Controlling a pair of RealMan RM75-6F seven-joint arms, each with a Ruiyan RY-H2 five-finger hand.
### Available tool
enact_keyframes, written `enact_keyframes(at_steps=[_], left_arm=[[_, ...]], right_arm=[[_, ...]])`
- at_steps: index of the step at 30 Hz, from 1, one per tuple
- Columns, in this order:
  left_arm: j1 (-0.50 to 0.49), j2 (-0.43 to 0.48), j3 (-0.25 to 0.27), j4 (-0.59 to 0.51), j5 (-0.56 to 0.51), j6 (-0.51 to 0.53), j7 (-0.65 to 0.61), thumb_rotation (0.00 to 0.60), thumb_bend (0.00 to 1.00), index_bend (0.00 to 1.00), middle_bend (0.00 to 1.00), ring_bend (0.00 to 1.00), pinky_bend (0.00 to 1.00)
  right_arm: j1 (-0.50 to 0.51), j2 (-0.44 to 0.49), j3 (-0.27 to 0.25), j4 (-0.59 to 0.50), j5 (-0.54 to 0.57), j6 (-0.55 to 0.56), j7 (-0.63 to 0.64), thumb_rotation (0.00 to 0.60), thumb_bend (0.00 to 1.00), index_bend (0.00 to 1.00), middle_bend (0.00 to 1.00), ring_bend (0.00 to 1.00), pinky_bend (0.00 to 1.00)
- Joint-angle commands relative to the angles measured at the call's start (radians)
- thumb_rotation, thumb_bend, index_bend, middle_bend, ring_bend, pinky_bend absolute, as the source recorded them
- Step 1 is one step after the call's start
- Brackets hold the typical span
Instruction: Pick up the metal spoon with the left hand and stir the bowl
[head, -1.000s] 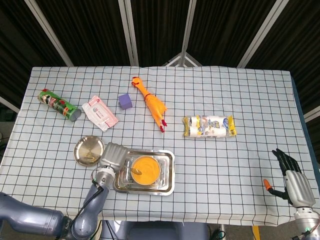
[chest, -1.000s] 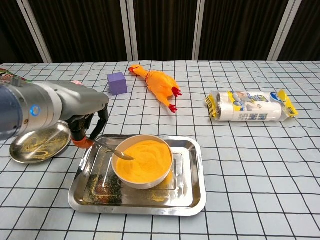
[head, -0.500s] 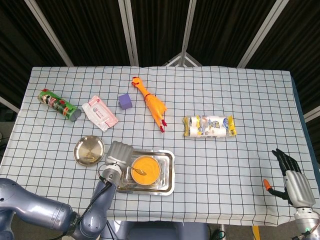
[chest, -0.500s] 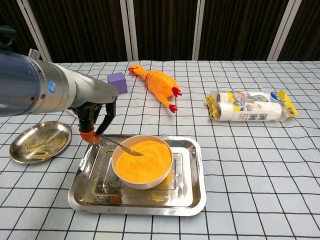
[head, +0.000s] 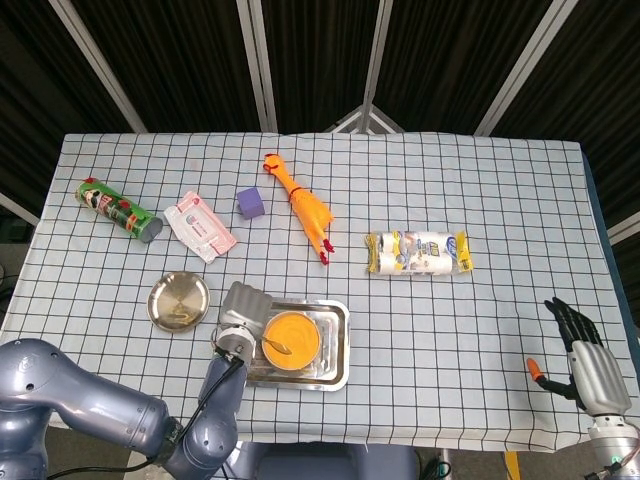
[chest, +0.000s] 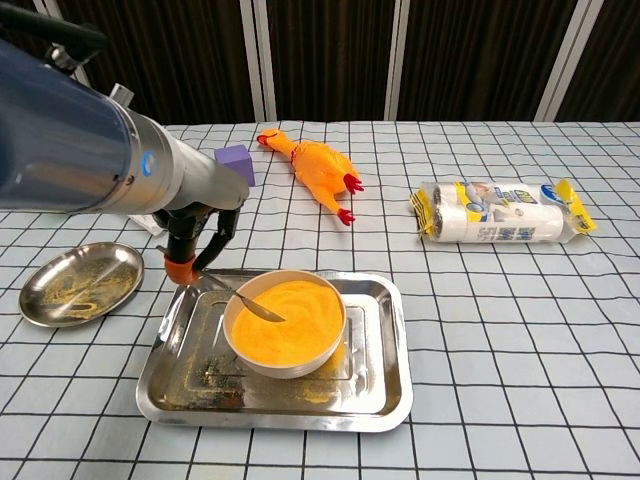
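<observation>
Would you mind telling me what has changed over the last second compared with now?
The left hand, holding the metal spoon, has swung its arm higher in the chest view and carried the spoon tip from the bowl's left rim further into the orange powder. The tray, small round dish and other items stayed put, and the right hand stayed idle.

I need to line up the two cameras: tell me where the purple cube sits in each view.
Head view: purple cube upper left of centre, just left of the rubber chicken.
Chest view: purple cube upper left, partly behind the left arm, again left of the rubber chicken.
Shared landmark: the rubber chicken.
</observation>
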Motion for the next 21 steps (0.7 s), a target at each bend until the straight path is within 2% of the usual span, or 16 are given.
enact_keyframes(at_steps=[1,9,21], left_arm=[[-0.017,-0.016,-0.003,0.022,-0.03,0.009,0.003,0.6,0.87,0.77,1.0,0.93,0.94],[-0.052,-0.059,0.013,0.087,-0.071,0.008,0.017,0.6,0.87,0.77,1.0,0.93,0.94],[-0.09,-0.12,0.004,0.189,-0.107,-0.008,0.024,0.6,0.87,0.77,1.0,0.93,0.94]], right_arm=[[0.0,0.001,-0.001,0.0,-0.002,0.0,0.003,0.6,0.4,0.0,0.0,0.0,0.0],[0.001,0.003,-0.001,-0.001,-0.003,-0.002,0.013,0.6,0.4,0.0,0.0,0.0,0.0],[0.001,0.005,0.0,-0.002,-0.001,-0.004,0.026,0.6,0.4,0.0,0.0,0.0,0.0]])
